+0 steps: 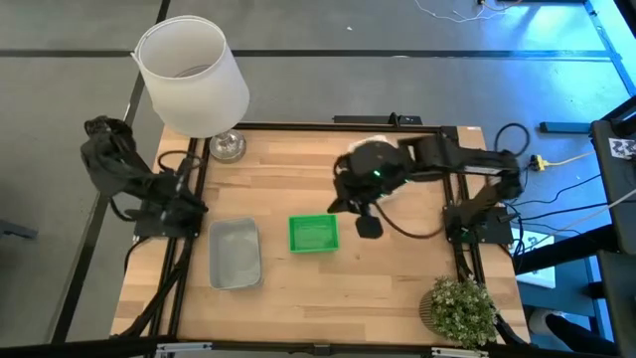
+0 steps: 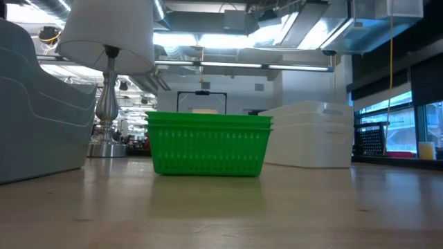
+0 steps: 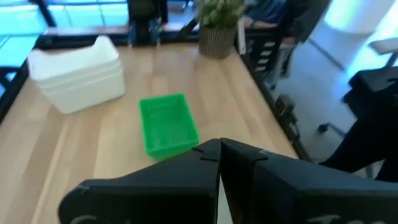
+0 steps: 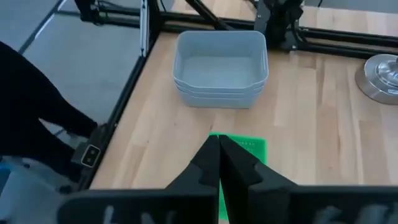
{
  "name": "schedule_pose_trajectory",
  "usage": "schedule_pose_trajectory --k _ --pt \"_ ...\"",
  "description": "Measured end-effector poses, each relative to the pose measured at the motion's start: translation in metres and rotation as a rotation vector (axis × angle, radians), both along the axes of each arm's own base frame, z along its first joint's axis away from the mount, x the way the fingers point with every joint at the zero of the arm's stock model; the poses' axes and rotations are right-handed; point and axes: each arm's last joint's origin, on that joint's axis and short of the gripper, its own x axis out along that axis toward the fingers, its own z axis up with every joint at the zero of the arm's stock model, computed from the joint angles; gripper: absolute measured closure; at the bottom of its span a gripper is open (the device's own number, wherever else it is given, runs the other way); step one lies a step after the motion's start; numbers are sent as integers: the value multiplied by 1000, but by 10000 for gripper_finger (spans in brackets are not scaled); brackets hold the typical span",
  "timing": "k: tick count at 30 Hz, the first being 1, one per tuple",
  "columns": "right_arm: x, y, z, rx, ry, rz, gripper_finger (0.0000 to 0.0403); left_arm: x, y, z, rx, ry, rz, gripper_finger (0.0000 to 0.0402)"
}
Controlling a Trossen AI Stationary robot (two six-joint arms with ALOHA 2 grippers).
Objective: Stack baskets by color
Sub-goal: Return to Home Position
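Note:
Green baskets [image 1: 313, 234] stand nested in a stack at the table's middle, also seen in the low view [image 2: 208, 142]. Grey baskets [image 1: 236, 254] are nested in a stack to their left, shown in the right wrist view [image 4: 219, 62]. A stack of white baskets [image 3: 78, 74] stands toward the far right; in the high view my right arm covers most of it. My right gripper [image 1: 369, 227] hangs shut and empty in the air just right of the green stack. My left gripper [image 3: 219, 149] is shut and empty, drawn back at the table's left edge.
A white lamp [image 1: 194, 75] stands at the far left corner on a metal base [image 1: 227, 146]. A potted plant [image 1: 459, 308] sits at the near right corner. Bare wood lies along the near edge and between the stacks.

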Motion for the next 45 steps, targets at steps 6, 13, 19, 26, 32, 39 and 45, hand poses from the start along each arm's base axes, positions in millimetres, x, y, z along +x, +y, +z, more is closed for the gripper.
schedule_pose_trajectory --k 6,13,19,26,32,39,45 --pt "-39 11 -16 40 -117 -66 401 -5 5 2 -6 -29 -35 401" --pt "-85 3 -37 171 -237 -139 402 -5 1 -16 -1 -76 -87 401" --pt "-107 -1 -50 164 -228 -146 402 -14 12 -43 -100 -187 -102 401" --pt "-128 -6 -63 169 -347 -177 403 -32 33 -57 -190 -357 -189 401" --pt "-141 -8 -90 242 -420 -197 403 -35 34 -76 -181 -398 -265 401" --pt "-158 -11 -106 282 -472 -204 403 -31 27 -84 -124 -397 -313 401" --pt "-169 -13 -120 282 -490 -200 403 -27 21 -93 -93 -387 -337 401"
